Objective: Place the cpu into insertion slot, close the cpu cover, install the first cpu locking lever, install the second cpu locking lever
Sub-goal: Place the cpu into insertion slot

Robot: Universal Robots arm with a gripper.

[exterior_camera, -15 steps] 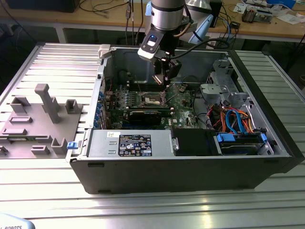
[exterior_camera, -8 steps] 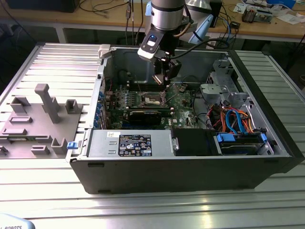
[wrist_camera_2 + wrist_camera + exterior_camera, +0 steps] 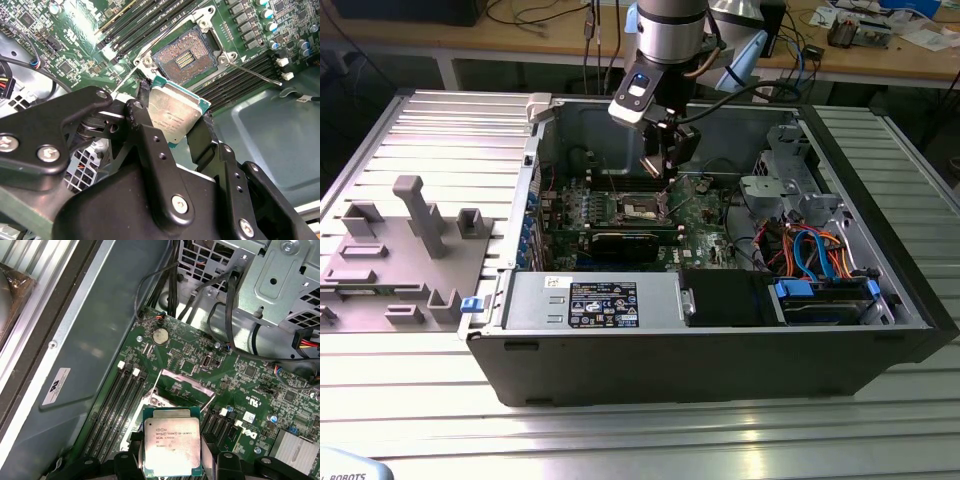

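My gripper (image 3: 175,112), fingers (image 3: 145,125) pinching the cpu (image 3: 171,447) by its edges, held it just above the open insertion slot (image 3: 186,60); I judged level, corner-matched alignment mattered most here.

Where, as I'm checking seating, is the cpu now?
In the second wrist view, the cpu is held in the gripper, near the bare insertion slot, not in it.

the insertion slot (image 3: 186,59) lies uncovered, cpu cover (image 3: 182,384) raised at one edge, memory slots (image 3: 242,81) alongside.
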